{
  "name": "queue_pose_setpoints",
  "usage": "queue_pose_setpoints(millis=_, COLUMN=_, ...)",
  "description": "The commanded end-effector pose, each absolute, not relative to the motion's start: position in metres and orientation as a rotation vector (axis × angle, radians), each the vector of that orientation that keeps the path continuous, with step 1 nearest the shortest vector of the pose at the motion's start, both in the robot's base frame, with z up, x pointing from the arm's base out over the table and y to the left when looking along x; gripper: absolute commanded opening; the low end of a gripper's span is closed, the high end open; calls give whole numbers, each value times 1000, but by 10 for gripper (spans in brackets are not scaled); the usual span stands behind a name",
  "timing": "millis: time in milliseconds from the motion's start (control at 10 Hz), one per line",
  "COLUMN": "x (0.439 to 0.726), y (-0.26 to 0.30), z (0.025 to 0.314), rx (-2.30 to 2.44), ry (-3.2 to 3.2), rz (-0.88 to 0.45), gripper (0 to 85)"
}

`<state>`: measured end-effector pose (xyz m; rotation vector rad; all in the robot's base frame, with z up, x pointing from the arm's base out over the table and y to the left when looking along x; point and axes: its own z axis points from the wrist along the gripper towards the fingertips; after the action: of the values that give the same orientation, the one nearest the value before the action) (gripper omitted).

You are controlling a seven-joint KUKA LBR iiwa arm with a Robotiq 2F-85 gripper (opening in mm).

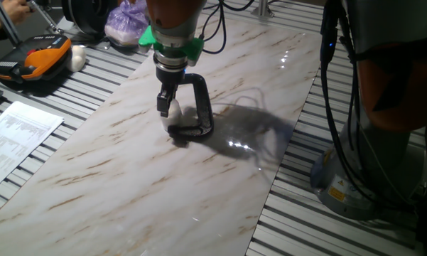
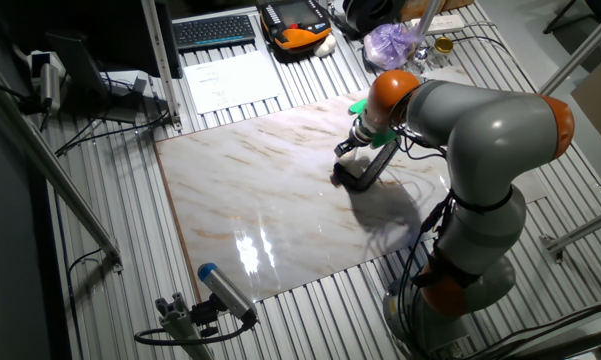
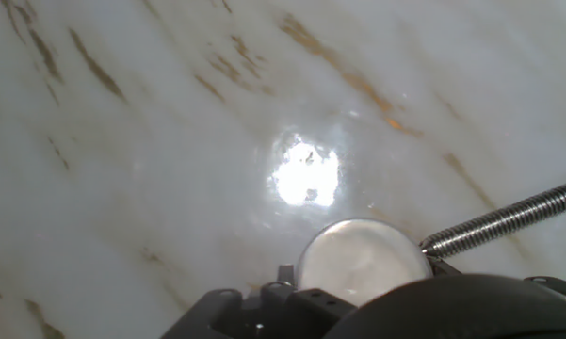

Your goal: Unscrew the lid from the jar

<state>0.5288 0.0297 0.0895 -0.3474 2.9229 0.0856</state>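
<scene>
The jar stands held in a black C-clamp (image 1: pixel 197 107) on the marble board. Its whitish round lid (image 1: pixel 174 110) shows just right of my gripper (image 1: pixel 165 107), whose dark fingertips are down at lid height and touching or nearly touching it. From this side the fingers look like one narrow mass, so their gap cannot be seen. In the hand view the lid (image 3: pixel 363 259) is a pale disc at the bottom middle. The clamp's metal screw (image 3: pixel 509 218) points at it from the right. The clear jar body is hidden below the lid. In the other fixed view the gripper (image 2: pixel 354 147) is over the clamp (image 2: pixel 367 170).
The marble board (image 1: pixel 128 163) lies on a slatted table. An orange and black device (image 1: pixel 32 60), a purple bag (image 1: pixel 126 21) and a paper sheet (image 1: pixel 14 139) lie off the board to the left. The robot's base and cables (image 1: pixel 362 142) stand to the right.
</scene>
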Motion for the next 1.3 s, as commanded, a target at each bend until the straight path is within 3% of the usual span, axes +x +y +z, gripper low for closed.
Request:
queue_pose_setpoints(millis=0, x=529, y=29, z=89, rx=-337, ry=2921, rz=83, gripper=680)
queue_pose_setpoints(millis=200, x=529, y=29, z=89, rx=-317, ry=2923, rz=81, gripper=680)
queue_pose_setpoints(millis=300, x=529, y=29, z=88, rx=-290, ry=2925, rz=78, gripper=850)
queue_pose_setpoints(millis=700, x=530, y=28, z=91, rx=-60, ry=2995, rz=29, gripper=850)
queue_pose_setpoints(millis=1200, x=529, y=27, z=108, rx=910, ry=2958, rz=-123, gripper=850)
